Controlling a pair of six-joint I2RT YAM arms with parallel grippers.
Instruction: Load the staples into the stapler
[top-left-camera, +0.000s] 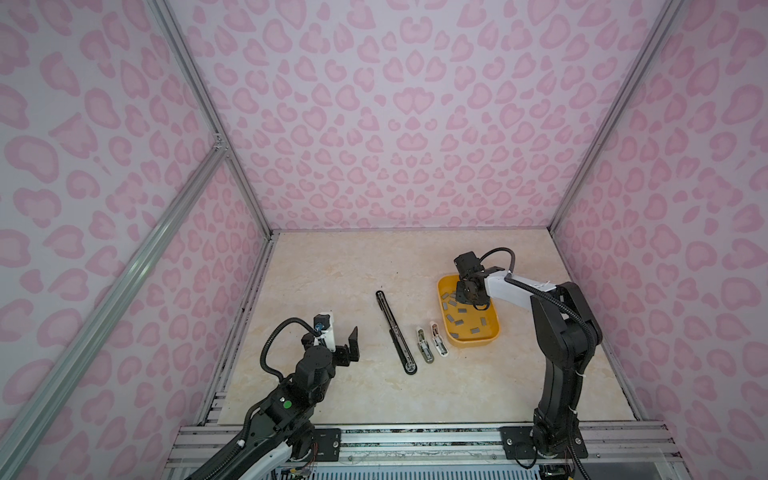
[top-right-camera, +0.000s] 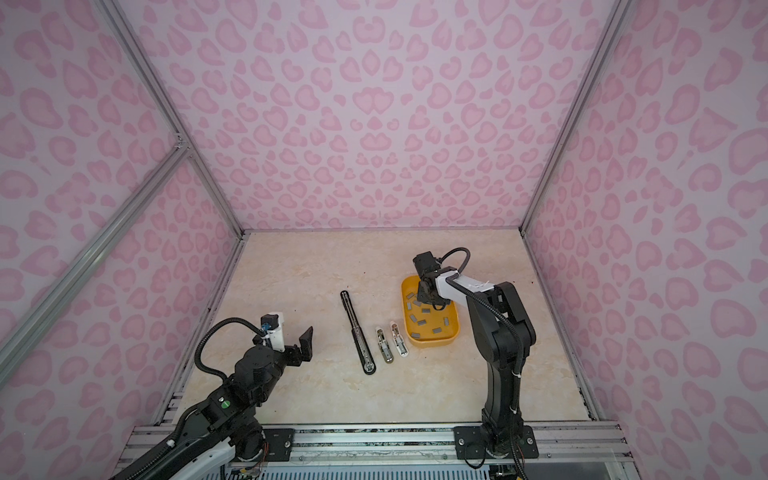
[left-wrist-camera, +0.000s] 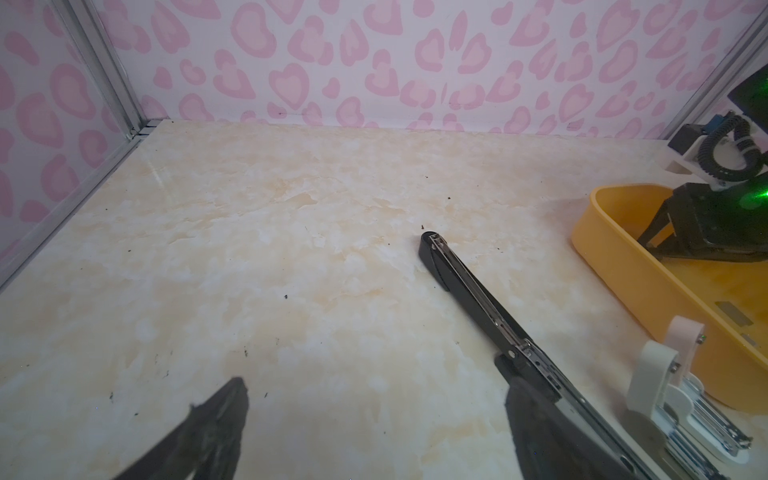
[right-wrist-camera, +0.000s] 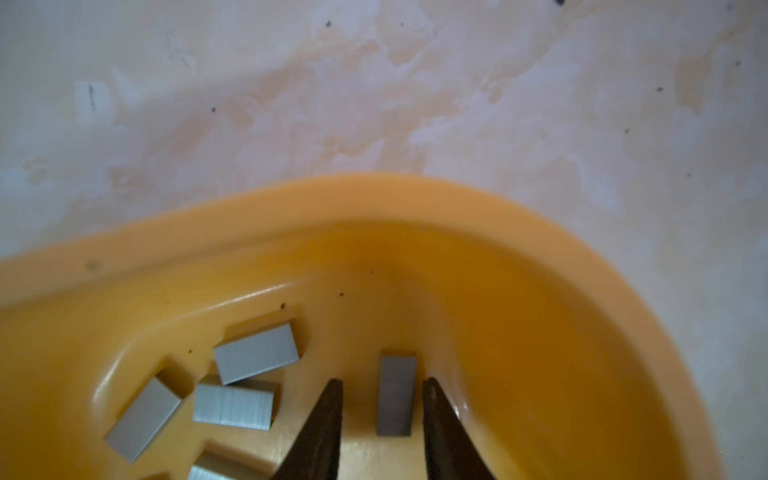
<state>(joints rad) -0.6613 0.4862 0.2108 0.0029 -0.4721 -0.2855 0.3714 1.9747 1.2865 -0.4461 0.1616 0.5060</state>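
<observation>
Now down in the yellow tray (right-wrist-camera: 374, 199), your right claw (right-wrist-camera: 383, 380) straddles one staple strip (right-wrist-camera: 397, 395) on its floor.
Its jaws stand narrowly apart, gripping nothing yet; centre them, stay low, pinch the strip's long sides squarely. Your left claw (top-left-camera: 345, 351) hangs wide open, empty, near the black stapler (top-left-camera: 395, 332).

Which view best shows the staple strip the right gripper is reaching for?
The right wrist view: the staple strip lies large and sharp between the fingers of the right gripper, untouched. In both top views that gripper covers it; in the left wrist view the yellow tray wall hides it.
</observation>
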